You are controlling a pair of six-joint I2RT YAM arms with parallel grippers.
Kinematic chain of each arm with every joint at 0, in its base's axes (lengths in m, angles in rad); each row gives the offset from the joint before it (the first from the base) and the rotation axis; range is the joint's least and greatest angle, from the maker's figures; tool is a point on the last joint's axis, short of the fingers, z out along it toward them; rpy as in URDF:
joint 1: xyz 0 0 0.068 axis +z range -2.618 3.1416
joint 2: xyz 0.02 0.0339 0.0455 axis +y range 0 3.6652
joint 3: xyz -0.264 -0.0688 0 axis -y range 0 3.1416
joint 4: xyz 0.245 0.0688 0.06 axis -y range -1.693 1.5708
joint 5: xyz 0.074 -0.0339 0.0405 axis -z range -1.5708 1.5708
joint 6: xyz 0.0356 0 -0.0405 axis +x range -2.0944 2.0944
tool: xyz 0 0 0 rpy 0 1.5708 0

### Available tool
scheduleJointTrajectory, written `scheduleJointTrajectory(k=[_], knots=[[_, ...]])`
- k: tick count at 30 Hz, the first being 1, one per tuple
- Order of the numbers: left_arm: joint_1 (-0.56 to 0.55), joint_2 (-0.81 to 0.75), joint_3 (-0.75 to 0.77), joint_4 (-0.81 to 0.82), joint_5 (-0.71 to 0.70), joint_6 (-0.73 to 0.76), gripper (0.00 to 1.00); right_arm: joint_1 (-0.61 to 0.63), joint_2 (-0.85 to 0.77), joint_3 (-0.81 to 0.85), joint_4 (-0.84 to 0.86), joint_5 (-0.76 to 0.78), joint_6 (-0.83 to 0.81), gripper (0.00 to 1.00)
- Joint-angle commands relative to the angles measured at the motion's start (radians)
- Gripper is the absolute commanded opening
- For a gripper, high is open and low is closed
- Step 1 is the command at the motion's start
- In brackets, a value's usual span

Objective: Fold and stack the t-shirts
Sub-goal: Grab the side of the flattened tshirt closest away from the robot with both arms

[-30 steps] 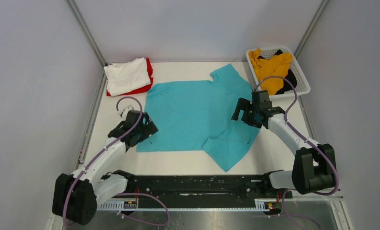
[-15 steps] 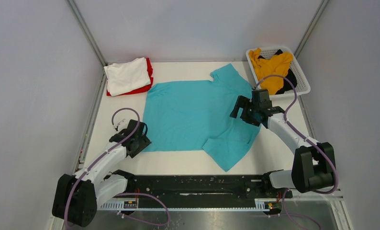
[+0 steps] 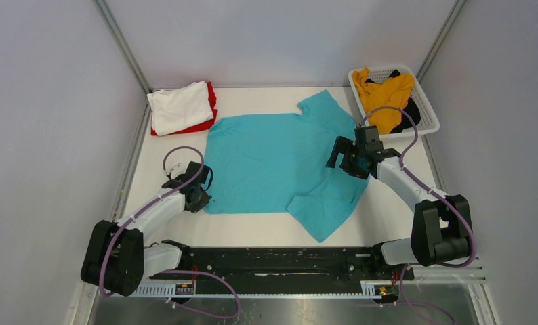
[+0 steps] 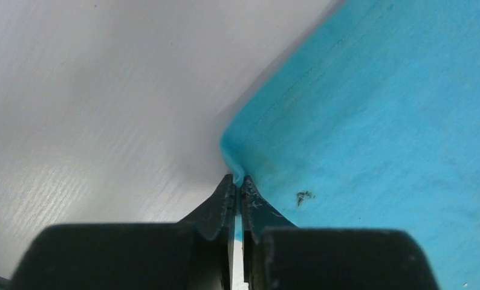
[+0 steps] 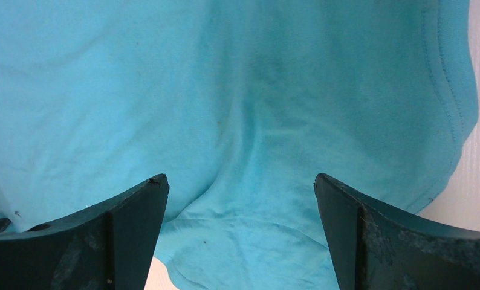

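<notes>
- The teal t-shirt (image 3: 273,159) lies spread flat on the table (image 3: 253,233), with one sleeve at its far right and the other at its near edge.
- The left gripper (image 4: 237,188) is at the shirt's near-left corner. Its jaws are almost fully closed and pinch the raised hem corner.
- The right gripper (image 5: 240,184) is over the shirt's right side with its jaws spread wide, holding nothing. Its tips do not touch the cloth.
- Beyond the shirt's far-left corner, a folded white t-shirt (image 3: 179,106) lies on a red t-shirt (image 3: 213,101).
- Right of the far sleeve, a basket (image 3: 427,100) holds the mustard t-shirt (image 3: 386,95) and the black t-shirt (image 3: 411,110).
</notes>
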Motion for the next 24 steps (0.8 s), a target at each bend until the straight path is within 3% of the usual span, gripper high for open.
scheduleJointTrajectory(k=[1, 6, 12, 18, 24], knots=[[0.003, 0.020, 0.000, -0.003, 0.017, 0.013, 0.00, 0.003, -0.010, 0.050, -0.046, 0.043, -0.015, 0.99], [0.002, -0.010, 0.016, 0.014, 0.003, 0.055, 0.00, 0.118, -0.044, 0.033, -0.133, 0.080, -0.031, 0.98], [0.002, -0.035, 0.011, 0.055, 0.022, 0.101, 0.00, 0.394, -0.113, -0.048, -0.270, 0.120, -0.043, 0.91], [0.002, -0.067, -0.017, 0.101, 0.051, 0.119, 0.00, 0.610, -0.055, -0.076, -0.344, 0.090, 0.000, 0.78], [0.002, -0.114, -0.042, 0.104, 0.046, 0.114, 0.00, 0.740, 0.002, -0.084, -0.356, 0.045, -0.011, 0.72]])
